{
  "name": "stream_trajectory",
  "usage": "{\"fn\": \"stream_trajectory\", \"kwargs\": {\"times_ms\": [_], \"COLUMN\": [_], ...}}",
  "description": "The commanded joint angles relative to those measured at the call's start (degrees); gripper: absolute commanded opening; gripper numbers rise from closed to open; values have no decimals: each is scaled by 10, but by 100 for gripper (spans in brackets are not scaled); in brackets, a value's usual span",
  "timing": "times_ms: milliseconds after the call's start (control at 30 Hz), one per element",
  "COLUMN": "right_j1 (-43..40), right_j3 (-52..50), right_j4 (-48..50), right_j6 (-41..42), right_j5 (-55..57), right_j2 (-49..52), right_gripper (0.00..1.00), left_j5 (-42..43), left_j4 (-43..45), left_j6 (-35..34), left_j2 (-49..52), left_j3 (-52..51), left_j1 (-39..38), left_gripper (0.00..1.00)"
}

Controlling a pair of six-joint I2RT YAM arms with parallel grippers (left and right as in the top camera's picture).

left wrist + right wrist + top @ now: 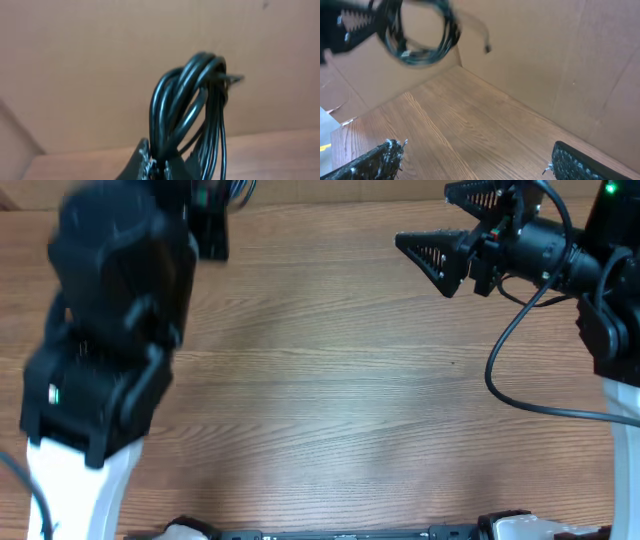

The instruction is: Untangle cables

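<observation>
Right wrist view: the right gripper [475, 161] gapes in front, and the thin black glossy cables [420, 59], wound in a small coil, hang in the air far beyond.
Nearest, at 7 and 5 o'clock, its black ridged fingers stand wide apart with nothing between them. Past them the brown wood-grain table [470, 120] runs toward 12 o'clock. Farther off, at 11 o'clock, the left gripper [367, 22] is clamped tight on the coil, clear of the table, one plug end sticking out toward 3 o'clock. Behind everything stands a tan cardboard wall [545, 50].
</observation>
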Motion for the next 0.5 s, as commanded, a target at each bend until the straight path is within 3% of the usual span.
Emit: {"fn": "stream_trajectory", "kwargs": {"times_ms": [0, 167, 233, 367, 467], "right_j1": [3, 3, 3, 3, 3], "right_j3": [5, 5, 5, 3, 3], "right_j4": [-3, -2, -3, -9, -33], "right_j6": [-2, -2, -2, -20, -63], "right_j5": [3, 3, 3, 4, 3], "right_j2": [-16, -16, -16, -16, -14], "right_gripper": [94, 94, 94, 94, 94], "left_j5": [-28, -30, 13, 203, 432], "left_j4": [18, -47, -105, -144, -130], "left_j6": [9, 8, -13, -21, 52], "left_j2": [-97, -148, -148, -134, -109], "left_j3": [-103, -226, -251, -298, -319], "left_j1": [2, 5, 5, 5, 5], "left_gripper": [4, 4, 4, 4, 4]}}
